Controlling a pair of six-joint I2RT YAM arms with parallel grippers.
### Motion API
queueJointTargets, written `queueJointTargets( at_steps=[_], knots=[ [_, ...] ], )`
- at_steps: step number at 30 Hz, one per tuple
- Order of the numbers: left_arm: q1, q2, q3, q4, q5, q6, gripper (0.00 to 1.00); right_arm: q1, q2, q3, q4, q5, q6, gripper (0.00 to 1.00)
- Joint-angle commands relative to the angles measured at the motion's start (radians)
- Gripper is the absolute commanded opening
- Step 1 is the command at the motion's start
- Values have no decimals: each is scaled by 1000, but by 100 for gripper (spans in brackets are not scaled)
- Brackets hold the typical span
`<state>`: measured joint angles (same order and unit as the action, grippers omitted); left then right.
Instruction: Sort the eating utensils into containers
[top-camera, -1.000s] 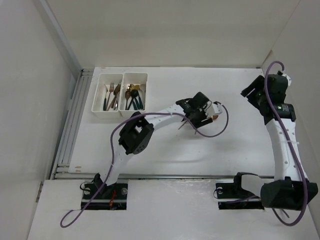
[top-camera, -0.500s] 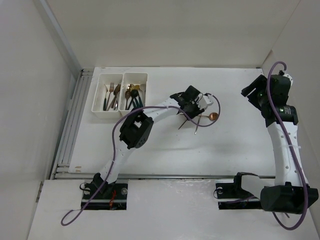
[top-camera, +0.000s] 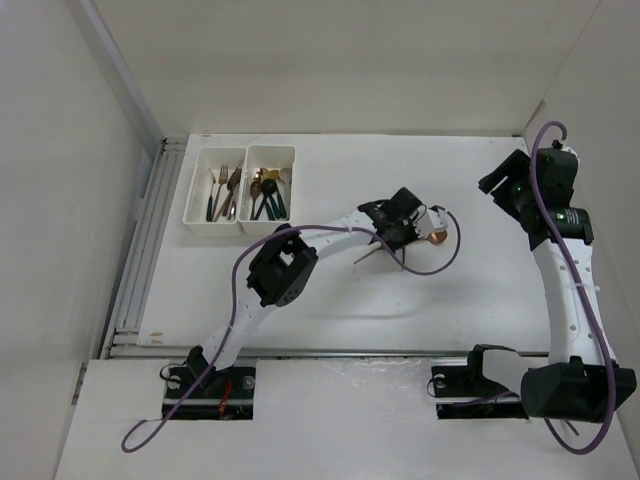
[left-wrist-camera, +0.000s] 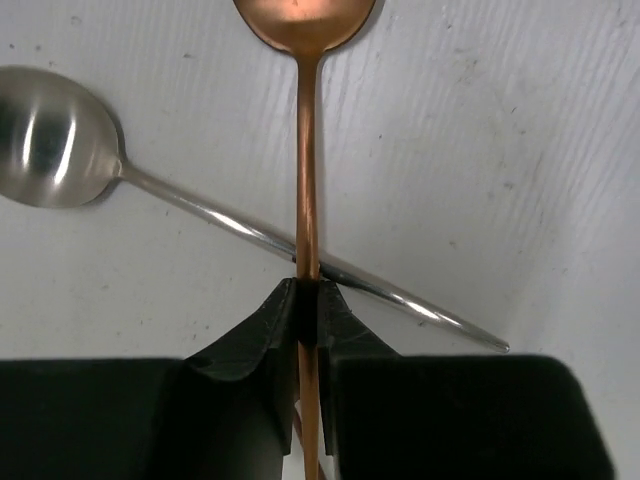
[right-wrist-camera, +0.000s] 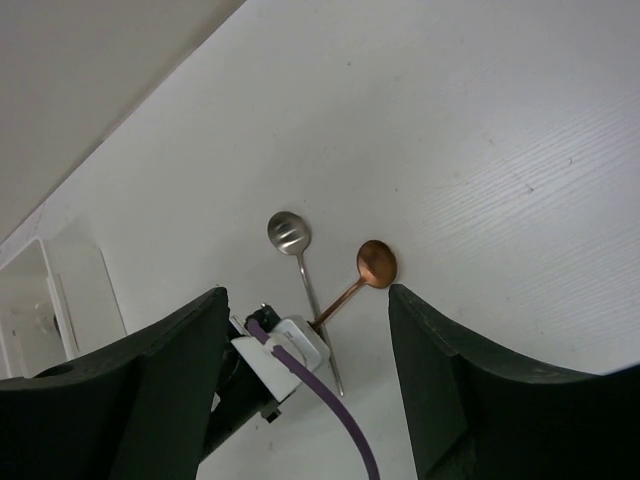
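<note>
At least three utensils remain | left gripper (left-wrist-camera: 308, 310) pinches copper spoon (left-wrist-camera: 306, 180) over silver spoon (left-wrist-camera: 60, 140) | right gripper (right-wrist-camera: 305, 292) spread | next: lift toward spoon tray (top-camera: 272, 149)

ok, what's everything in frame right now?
trays: 2, white, joined, far left of table
sorted utensils: several, count unclear, copper, gold and dark, in the trays; forks show in the left one
copper spoon: 1, copper, mid-table, handle clamped by left gripper
silver spoon: 1, silver, on table, crossing under copper spoon
other utensil: at least 1, on table, mostly hidden by left gripper
table: 1, white
cables: 2, purple, one per arm
left gripper: black, shut on copper spoon
right gripper: black, open, empty, far right
</note>
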<state>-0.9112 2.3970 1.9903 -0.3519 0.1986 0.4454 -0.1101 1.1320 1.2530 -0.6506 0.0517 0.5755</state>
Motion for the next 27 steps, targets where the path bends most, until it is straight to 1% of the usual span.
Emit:
queueJointTargets(
  at_steps=[1,5,8,12,13,16,18,20,21,23,24,25,27],
  knots=[
    [-3,4,2,27,-39,-17,0,6,-5,-4,39,-9,-14,70],
    [-3,-28,-7,27,-76,-17,0,6,-14,-4,39,-18,-14,70],
    [6,-90,-7,36,-85,-45,0,6,-14,-4,48,-27,-23,70],
    [40,-209,2,45,-85,-123,0,6,-14,-13,48,-36,-23,70],
    [40,-229,14,45,-85,-123,0,6,-14,-13,48,-36,-23,70],
    [84,-281,51,45,-123,-195,0,6,-14,-13,57,-46,-23,69],
    [129,-315,86,10,-157,-249,0,6,-5,-23,57,-46,-23,69],
    [168,-358,99,-1,-185,-336,0,6,-5,-32,57,-36,-23,69],
    [214,-370,90,-1,-233,-364,0,6,-5,-32,57,-18,-14,69],
    [265,-397,44,10,-298,-431,0,6,-5,-32,57,-6,-14,69],
    [318,-418,21,10,-382,-450,0,6,-5,-32,57,-6,-14,69],
    [345,-418,1,24,-427,-468,0,6,-5,-32,57,-6,-14,69],
    [397,-427,-59,33,-487,-496,0,6,8,-46,57,-6,-14,69]
  ],
)
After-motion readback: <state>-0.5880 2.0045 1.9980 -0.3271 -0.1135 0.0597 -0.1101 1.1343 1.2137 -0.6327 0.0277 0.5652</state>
